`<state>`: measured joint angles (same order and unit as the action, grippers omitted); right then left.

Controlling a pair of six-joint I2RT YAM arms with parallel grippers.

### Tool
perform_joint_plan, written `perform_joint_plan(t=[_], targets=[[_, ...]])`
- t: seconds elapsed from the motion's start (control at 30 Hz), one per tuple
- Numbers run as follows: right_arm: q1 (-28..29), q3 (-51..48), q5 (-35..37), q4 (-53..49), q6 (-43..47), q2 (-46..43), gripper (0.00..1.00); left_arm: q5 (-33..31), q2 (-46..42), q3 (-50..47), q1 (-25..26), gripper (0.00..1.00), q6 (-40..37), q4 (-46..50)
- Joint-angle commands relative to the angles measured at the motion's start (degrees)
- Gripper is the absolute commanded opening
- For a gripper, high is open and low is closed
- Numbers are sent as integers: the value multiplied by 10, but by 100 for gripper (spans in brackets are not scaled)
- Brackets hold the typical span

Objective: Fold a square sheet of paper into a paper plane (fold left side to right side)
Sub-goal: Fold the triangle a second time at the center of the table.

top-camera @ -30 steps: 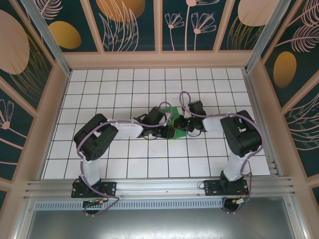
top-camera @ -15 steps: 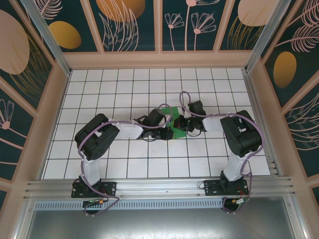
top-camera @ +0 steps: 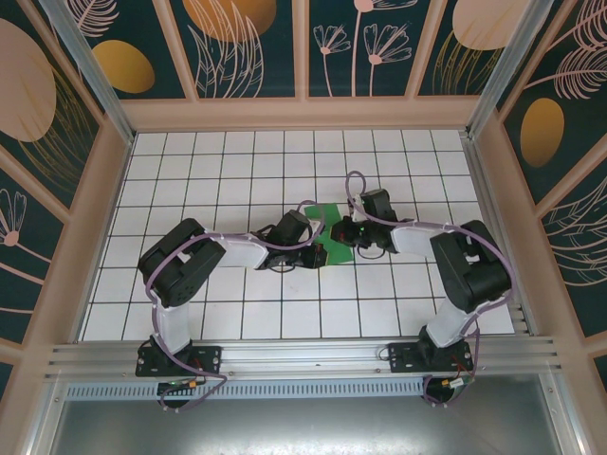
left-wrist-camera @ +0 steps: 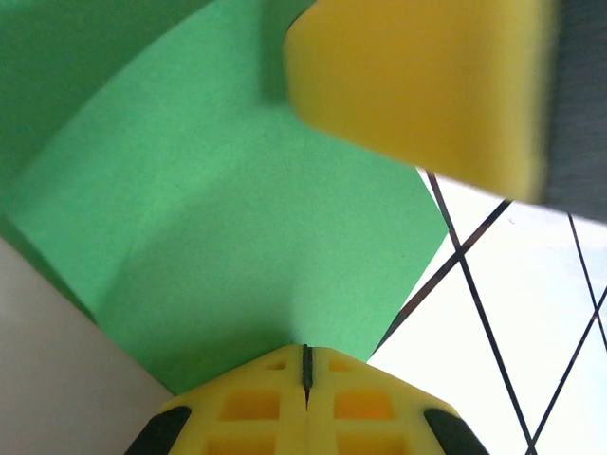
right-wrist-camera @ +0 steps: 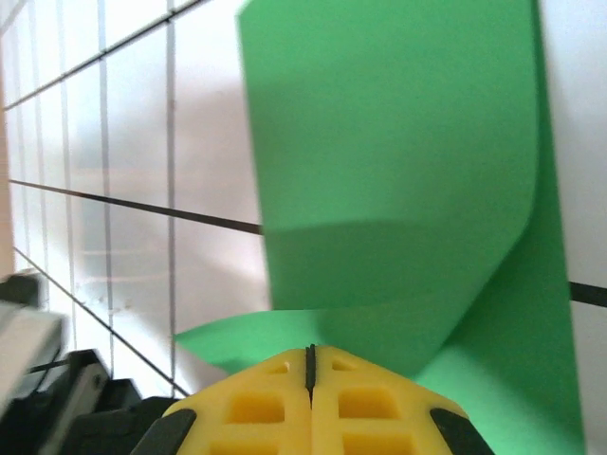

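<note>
The square sheet of paper (top-camera: 336,254) lies near the middle of the white tiled table (top-camera: 190,171), partly covered from above by the two grippers that meet over it. The left gripper (top-camera: 319,248) reaches in from the left and the right gripper (top-camera: 347,233) from the right, their tips close together above the green. In the left wrist view the left gripper (left-wrist-camera: 305,374) has its yellow fingers pressed flat together, with only a thin seam between them. The sheet (left-wrist-camera: 237,237) spreads out ahead of it and narrows to a corner right at the fingertips. Whether that corner is pinched or merely lies beneath them cannot be told. A blurred yellow pad (left-wrist-camera: 417,85) of the right gripper hangs over the paper's far side. In the right wrist view the right gripper (right-wrist-camera: 310,374) is likewise clamped tight, and here the sheet (right-wrist-camera: 398,161) is doubled over. One layer lies flat on the tiles, while the other curls up from a soft bend at the right and runs down into the closed fingertips, which pinch it. The bend looks rounded rather than creased.
</note>
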<state>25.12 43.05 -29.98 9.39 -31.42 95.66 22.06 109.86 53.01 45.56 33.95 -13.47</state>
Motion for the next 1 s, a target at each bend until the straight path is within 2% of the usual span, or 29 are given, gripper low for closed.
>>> perform_joint_plan(t=[0.0,0.17,0.43,0.97], targets=[[24,-30,-1,32,2,-22,0,-19,11,-25,4,3,1,52],[43,-50,13,69,-17,-6,0,-21,10,-27,4,2,1,50],[50,-45,39,62,1,22,0,-25,9,-27,5,2,3,55],[18,-4,83,10,60,54,0,-33,7,-42,4,0,5,54]])
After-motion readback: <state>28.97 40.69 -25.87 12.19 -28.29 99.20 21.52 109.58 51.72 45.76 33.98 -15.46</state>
